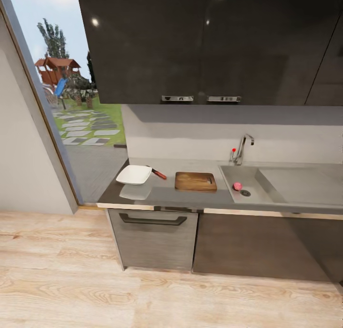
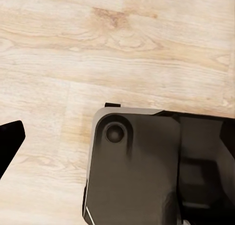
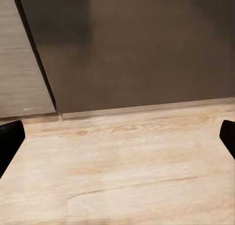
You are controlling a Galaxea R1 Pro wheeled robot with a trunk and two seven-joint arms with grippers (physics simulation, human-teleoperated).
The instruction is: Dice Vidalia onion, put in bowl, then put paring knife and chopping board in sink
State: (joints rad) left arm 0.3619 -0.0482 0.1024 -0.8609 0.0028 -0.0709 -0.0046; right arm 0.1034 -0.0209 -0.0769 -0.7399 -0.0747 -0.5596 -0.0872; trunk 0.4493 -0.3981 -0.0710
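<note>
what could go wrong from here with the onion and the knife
The small round pinkish-red onion lies right beside the round drain in the grey steel sink, so a clumsy grasp may roll it away. The red-handled paring knife lies against the white squarish bowl, so reaching for it may nudge the bowl.

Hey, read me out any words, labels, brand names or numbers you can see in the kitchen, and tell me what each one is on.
There is no readable text in these pictures.
The bowl, chopping board, paring knife, onion and sink carry no marks.
The upper cabinets and the drawer front are plain, with bare handles.
The wrist views show unmarked wooden floor and cabinet fronts.
</note>
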